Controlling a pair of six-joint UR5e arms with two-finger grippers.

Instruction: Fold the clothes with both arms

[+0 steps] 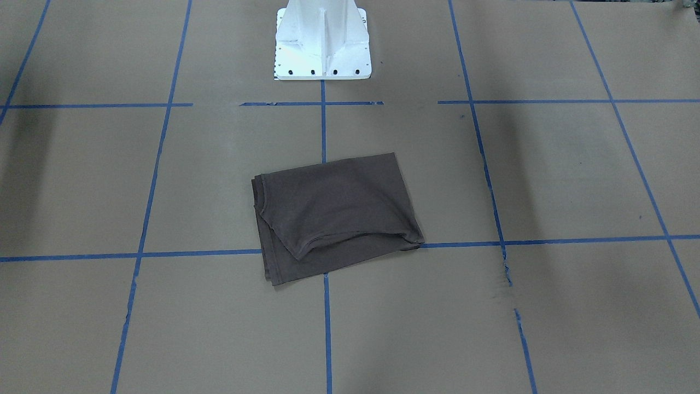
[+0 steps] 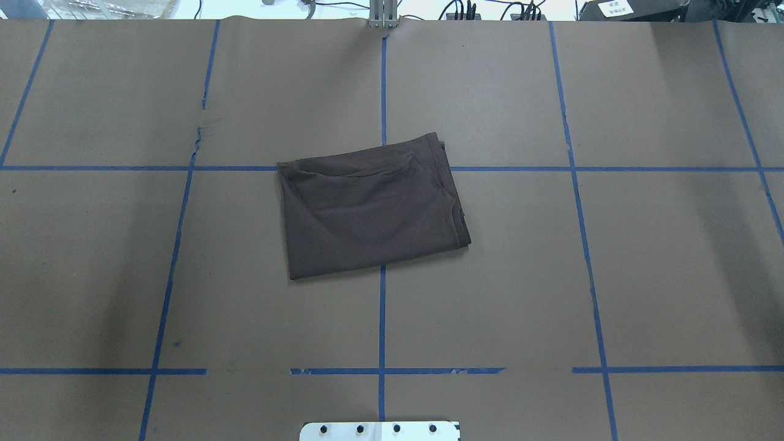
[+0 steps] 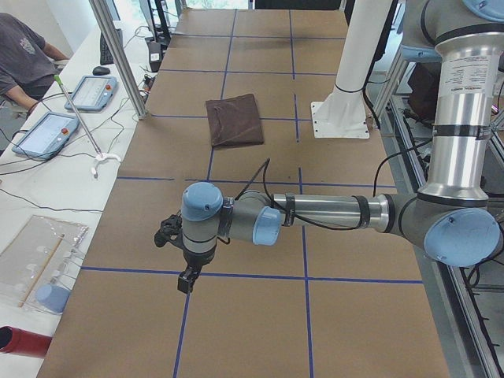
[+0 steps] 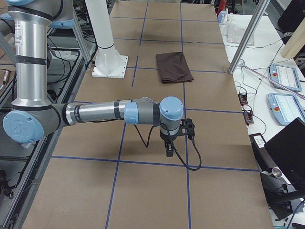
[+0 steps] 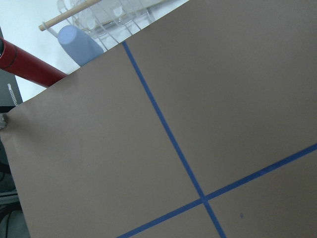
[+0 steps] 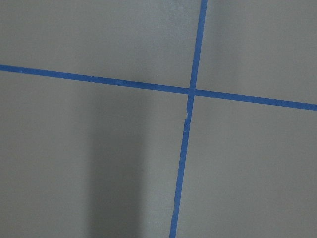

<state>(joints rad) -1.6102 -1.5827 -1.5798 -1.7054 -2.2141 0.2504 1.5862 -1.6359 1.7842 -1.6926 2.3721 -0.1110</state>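
- The T-shirt (image 2: 370,208) lies folded into a compact, layered rectangle near the middle of the surface (image 2: 520,275). It sits across a crossing of the blue tape lines (image 2: 382,318), a little way out from the white pedestal (image 1: 322,44).
- Nothing touches it; it rests alone and flat on the brown paper.
- The rectangle sits slightly skewed to the tape grid. Its top layer does not quite match the one beneath: a curved hem edge bulges loosely along the side away from the robot, and a strip of lower layer shows past it.
- The left arm (image 3: 315,213) stretches high over its own end of the surface, well apart from the shirt. Its wrist view shows only bare paper and tape (plus clutter past the surface's edge).
- The right arm (image 4: 105,112) does the same at the opposite end, and its wrist view shows paper and tape alone.
- The left fingers (image 3: 186,282) and right fingers (image 4: 168,151) point downwards with nothing visible in them. They appear only in the side views, so I cannot tell how far apart either pair stands.
- As a judgement, the folding looks essentially done, with sleeves and body already tucked into one bundle.
- At most, squaring the loose top layer and flattening the bulge might remain.
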